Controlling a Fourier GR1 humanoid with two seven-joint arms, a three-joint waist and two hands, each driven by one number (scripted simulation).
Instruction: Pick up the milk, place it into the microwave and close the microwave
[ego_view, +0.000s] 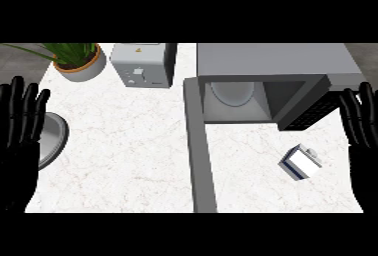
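A small white and blue milk carton (300, 162) stands on the marble counter, in front of the microwave and to the right of its door. The grey microwave (269, 60) is open, its cavity (235, 102) showing a pale turntable. Its door (200, 150) swings out toward me, edge-on, as a long grey bar. My right hand (360, 125) rests open at the right edge, fingers up, apart from the carton. Open too, my left hand (21, 125) shows at the left edge with its fingers up.
A grey toaster (142, 65) stands at the back, left of the microwave. A potted plant (77, 60) sits at the back left corner. A round metal bowl or sink rim (52, 140) lies by my left hand.
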